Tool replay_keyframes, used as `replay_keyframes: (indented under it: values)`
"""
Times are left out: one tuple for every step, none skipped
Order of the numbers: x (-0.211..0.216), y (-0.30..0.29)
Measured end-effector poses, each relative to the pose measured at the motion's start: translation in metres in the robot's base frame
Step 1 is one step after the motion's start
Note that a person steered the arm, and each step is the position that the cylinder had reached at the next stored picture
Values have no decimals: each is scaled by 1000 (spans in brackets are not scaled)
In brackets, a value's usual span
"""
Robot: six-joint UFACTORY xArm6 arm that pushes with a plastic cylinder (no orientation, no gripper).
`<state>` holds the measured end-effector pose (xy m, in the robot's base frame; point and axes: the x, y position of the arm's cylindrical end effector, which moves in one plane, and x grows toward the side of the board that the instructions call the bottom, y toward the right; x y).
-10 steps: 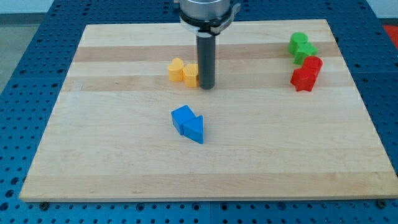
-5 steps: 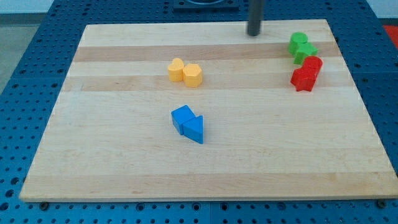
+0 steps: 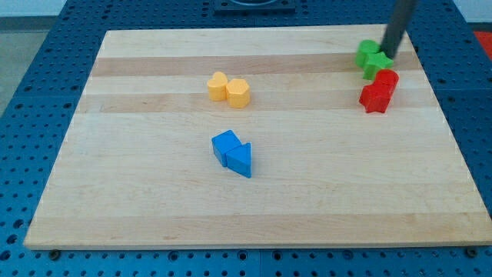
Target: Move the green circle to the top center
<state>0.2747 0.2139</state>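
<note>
My tip [image 3: 391, 51], a matte dark rod with no jaws to open or close, touches the green blocks [image 3: 372, 58] from the view's right. Glossy red blocks [image 3: 379, 91] sit just below on the pale wooden board [image 3: 154, 192].

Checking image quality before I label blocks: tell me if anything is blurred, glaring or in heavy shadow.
Camera view: lighting even, shadows soft and short, no glare on the board. My tip looks slightly motion-blurred beside the green blocks; blocks themselves are sharp.
</note>
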Motion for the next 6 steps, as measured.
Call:
replay_keyframes:
  values:
    - [-9,-71]
    - [-9,-80]
    - [-9,-39]
    - [0,-31]
    - [4,-63]
    - [4,-114]
